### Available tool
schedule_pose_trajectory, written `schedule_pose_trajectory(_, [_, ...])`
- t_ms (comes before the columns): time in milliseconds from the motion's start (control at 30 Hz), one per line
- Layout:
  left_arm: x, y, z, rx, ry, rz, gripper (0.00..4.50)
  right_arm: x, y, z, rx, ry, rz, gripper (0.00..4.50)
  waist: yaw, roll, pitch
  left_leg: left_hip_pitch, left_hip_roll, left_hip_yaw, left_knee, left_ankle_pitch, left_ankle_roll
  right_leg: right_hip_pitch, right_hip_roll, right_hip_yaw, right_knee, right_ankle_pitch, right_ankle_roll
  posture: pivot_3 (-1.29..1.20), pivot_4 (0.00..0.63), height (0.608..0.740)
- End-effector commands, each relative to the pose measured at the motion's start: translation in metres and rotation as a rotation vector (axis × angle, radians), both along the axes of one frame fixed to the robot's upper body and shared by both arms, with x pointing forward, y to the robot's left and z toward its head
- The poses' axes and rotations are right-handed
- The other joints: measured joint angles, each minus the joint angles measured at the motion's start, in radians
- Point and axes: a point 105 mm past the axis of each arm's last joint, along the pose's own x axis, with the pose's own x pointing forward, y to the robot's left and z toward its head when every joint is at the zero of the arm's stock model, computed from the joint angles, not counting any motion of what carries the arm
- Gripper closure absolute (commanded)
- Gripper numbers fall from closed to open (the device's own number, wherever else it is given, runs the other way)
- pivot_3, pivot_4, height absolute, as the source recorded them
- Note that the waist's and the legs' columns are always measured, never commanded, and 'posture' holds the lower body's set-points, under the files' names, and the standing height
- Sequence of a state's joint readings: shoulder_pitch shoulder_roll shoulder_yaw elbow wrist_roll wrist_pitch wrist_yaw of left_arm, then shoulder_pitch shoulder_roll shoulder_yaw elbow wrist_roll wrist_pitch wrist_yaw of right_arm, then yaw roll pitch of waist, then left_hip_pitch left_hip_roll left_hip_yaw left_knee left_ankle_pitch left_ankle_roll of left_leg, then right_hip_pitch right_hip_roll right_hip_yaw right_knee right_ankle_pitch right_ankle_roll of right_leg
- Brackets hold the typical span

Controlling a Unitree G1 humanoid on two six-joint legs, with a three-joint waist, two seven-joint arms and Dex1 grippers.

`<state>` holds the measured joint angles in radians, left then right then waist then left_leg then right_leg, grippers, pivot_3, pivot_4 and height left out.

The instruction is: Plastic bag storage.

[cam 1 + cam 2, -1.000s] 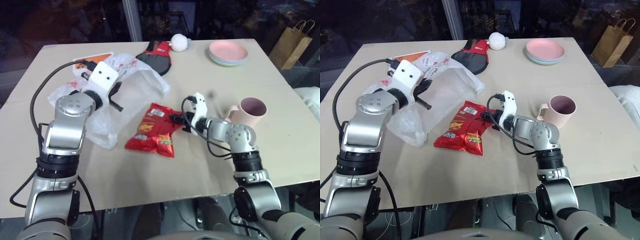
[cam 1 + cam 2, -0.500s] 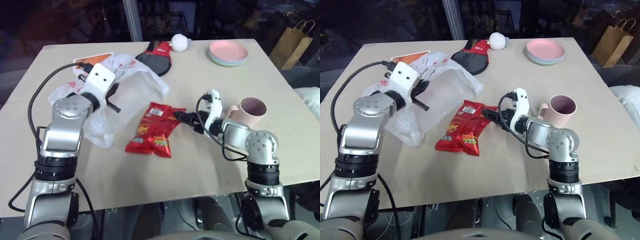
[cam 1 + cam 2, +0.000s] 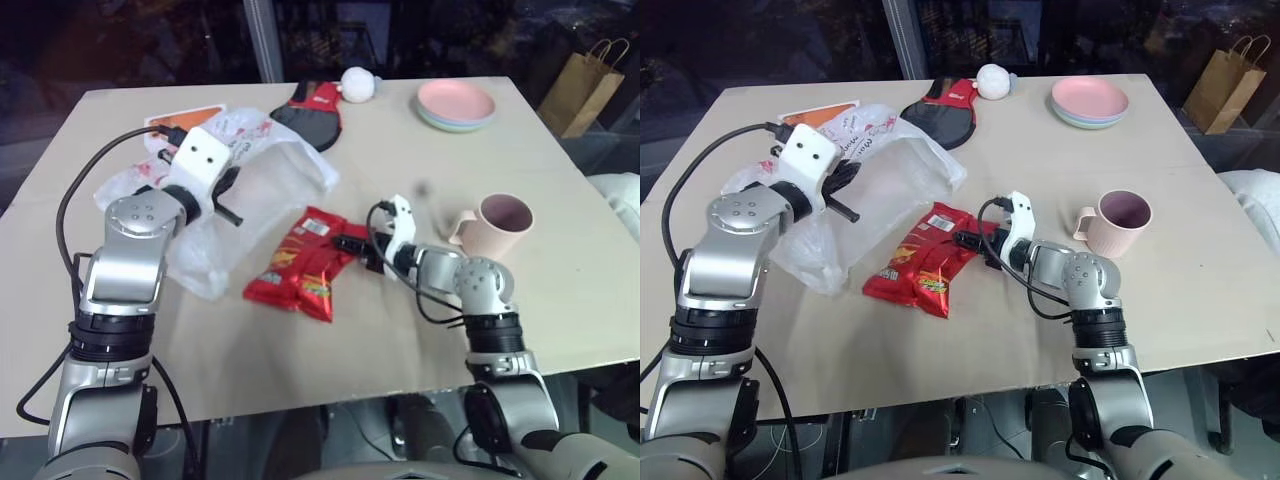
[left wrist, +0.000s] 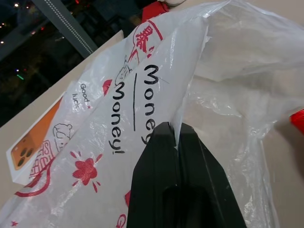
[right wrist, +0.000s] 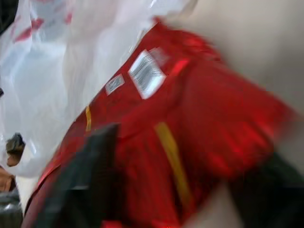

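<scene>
Right pincer (image 3: 975,243) returned to the snack packet (image 3: 919,270), jaws spread around its edge; left pincer (image 4: 176,137) clenched on plastic bag (image 3: 885,170). Should grip firmly before pushing it in.

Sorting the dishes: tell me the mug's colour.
The mug is pale pink, darker pink inside; the right eye view shows it best.

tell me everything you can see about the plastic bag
The plastic bag is large, thin, crinkly translucent white film with red printed marks and black "Money" lettering. It lies crumpled on the table's left side, its mouth held open toward the red snack packet. The left gripper is shut on its rim, lifting that edge.
</scene>
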<state>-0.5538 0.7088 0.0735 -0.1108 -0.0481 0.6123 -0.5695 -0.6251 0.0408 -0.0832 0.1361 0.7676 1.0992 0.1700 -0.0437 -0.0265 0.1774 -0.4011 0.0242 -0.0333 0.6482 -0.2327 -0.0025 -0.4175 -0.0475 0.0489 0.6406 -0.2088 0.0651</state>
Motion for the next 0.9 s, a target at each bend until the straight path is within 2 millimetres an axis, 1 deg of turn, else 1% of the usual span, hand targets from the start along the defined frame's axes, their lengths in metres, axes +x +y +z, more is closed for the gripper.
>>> schedule_pose_trajectory(33, [-0.009,-0.009,0.021,-0.072,-0.019,-0.074,4.5,0.0,0.006,0.028,0.074,-0.077,0.037,3.18,0.0,0.0,0.0,0.0,0.0,0.0,0.0,0.0,0.0,0.0,0.0,0.0,0.0,0.0,0.0,0.0,0.15,0.74])
schedule_pose_trajectory(67, [-0.01,-0.012,0.021,-0.094,-0.002,-0.094,4.5,0.0,0.005,0.029,0.084,-0.078,0.034,3.62,0.0,0.0,0.0,0.0,0.0,0.0,0.0,0.0,0.0,0.0,0.0,0.0,0.0,0.0,0.0,0.0,0.15,0.74])
schedule_pose_trajectory(100, [-0.012,-0.015,0.022,-0.121,0.015,-0.114,4.5,-0.001,0.001,0.032,0.099,-0.081,0.028,4.17,0.001,0.0,0.0,0.0,0.0,0.0,0.0,0.0,0.0,0.0,0.0,0.0,0.0,0.0,0.0,0.0,0.15,0.74])
schedule_pose_trajectory(133, [-0.013,-0.019,0.023,-0.142,0.032,-0.134,4.5,-0.002,-0.002,0.036,0.118,-0.086,0.024,4.42,0.002,0.0,0.0,0.0,0.0,-0.001,0.0,0.0,0.0,0.0,0.0,-0.001,0.0,0.0,0.0,0.0,0.15,0.74])
schedule_pose_trajectory(300, [-0.021,-0.043,0.03,-0.276,0.129,-0.258,4.5,-0.013,-0.027,0.06,0.241,-0.106,-0.029,4.42,0.005,0.0,0.0,-0.001,0.0,-0.002,0.0,0.0,0.0,0.0,0.0,-0.002,-0.001,0.0,0.0,0.0,0.15,0.74])
schedule_pose_trajectory(467, [-0.026,-0.066,0.034,-0.321,0.165,-0.365,4.5,-0.019,-0.038,0.074,0.314,-0.103,-0.091,4.42,-0.001,0.001,0.0,-0.001,0.0,-0.002,0.0,0.0,0.0,0.0,0.0,-0.002,-0.001,0.0,0.0,0.0,0.15,0.74])
schedule_pose_trajectory(600, [-0.034,-0.081,0.037,-0.341,0.165,-0.472,4.5,-0.015,-0.037,0.078,0.346,-0.073,-0.133,4.42,-0.002,0.002,0.001,0.0,0.0,-0.002,0.0,0.0,0.0,0.0,0.0,-0.002,0.0,0.0,0.0,0.0,0.15,0.74])
schedule_pose_trajectory(733, [-0.041,-0.088,0.036,-0.326,0.166,-0.542,4.5,-0.012,-0.024,0.083,0.376,-0.046,-0.123,4.42,-0.001,0.002,0.001,0.0,0.0,-0.001,0.0,0.0,0.0,0.0,0.0,-0.001,-0.001,0.0,0.0,0.0,0.15,0.74])
schedule_pose_trajectory(800, [-0.044,-0.088,0.029,-0.3,0.189,-0.55,4.5,-0.009,-0.017,0.088,0.403,-0.033,-0.113,4.42,-0.001,0.002,0.001,-0.001,0.0,-0.001,0.0,0.0,0.0,0.0,0.0,-0.001,-0.001,0.0,0.0,0.0,0.15,0.74])
schedule_pose_trajectory(900, [-0.049,-0.083,0.017,-0.247,0.219,-0.551,4.5,-0.001,-0.017,0.093,0.445,-0.005,-0.133,4.42,-0.002,0.003,0.002,0.0,0.0,-0.001,-0.001,0.0,0.0,0.0,0.0,-0.001,-0.001,-0.001,-0.001,0.0,0.15,0.74])
